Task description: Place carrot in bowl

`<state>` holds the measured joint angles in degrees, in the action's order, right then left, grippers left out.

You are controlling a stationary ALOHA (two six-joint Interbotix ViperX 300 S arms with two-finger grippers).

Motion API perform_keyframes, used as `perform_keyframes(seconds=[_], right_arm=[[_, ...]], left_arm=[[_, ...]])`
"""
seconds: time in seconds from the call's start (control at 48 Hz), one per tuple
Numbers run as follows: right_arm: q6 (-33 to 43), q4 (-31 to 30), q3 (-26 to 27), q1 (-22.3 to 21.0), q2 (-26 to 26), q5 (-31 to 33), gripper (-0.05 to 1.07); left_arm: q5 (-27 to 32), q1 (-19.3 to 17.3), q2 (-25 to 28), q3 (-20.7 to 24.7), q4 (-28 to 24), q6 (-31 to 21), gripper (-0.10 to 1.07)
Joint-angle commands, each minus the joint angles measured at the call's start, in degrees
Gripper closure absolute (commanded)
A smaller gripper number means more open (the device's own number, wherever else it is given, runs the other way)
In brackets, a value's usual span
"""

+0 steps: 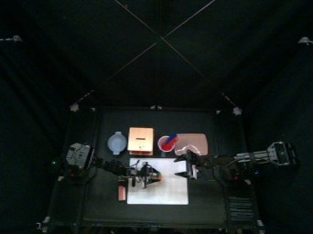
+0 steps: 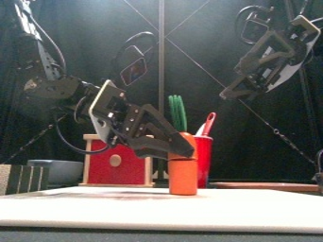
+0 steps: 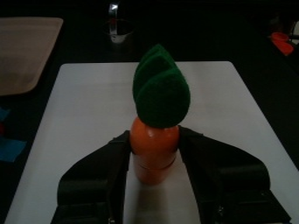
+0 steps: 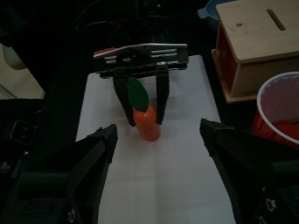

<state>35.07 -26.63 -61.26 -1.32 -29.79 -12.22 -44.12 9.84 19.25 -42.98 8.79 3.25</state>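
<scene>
The black tabletop (image 1: pixel 73 212) carries a white mat (image 4: pixel 176 175), where the carrot (image 4: pixel 145 123) stands upright between the left pincer (image 4: pixel 145 118) jaws, with the orange-brown box (image 4: pixel 260 44) and red cup (image 4: pixel 281 109) beside that pincer.

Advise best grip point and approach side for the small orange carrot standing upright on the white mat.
Grip the small orange carrot on its orange body, below the green leaf top, coming in level from the left arm's side. It stands upright on the white mat, so its sides are exposed. The left gripper already straddles it, jaws open either side.
</scene>
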Motion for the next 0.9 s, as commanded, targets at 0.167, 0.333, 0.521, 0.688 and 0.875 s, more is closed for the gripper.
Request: perform_keyframes(seconds=[0.167, 0.333, 0.521, 0.688, 0.875], right_arm=[[0.1, 0.1, 0.5, -0.1, -0.8, -0.2, 0.0], [0.0, 0.1, 0.5, -0.1, -0.8, -0.2, 0.0], [0.0, 0.1, 0.5, 0.0, -0.8, -0.2, 0.0], [0.0, 0.1, 0.5, 0.0, -0.8, -0.2, 0.0], [0.1, 0.1, 0.5, 0.2, -0.7, -0.2, 0.0]], left_arm=[[-0.3, -0.4, -4.9, 0.8, 0.0, 1.2, 0.31], [-0.3, -0.9, -11.5, -1.3, 0.0, 2.5, 0.31], [-0.3, -2.1, -19.4, -5.2, 0.0, 2.8, 0.31], [0.1, -5.2, -26.3, -10.1, 0.1, 2.6, 0.31], [0.1, -9.6, -33.0, -15.4, 0.1, 2.6, 0.31]])
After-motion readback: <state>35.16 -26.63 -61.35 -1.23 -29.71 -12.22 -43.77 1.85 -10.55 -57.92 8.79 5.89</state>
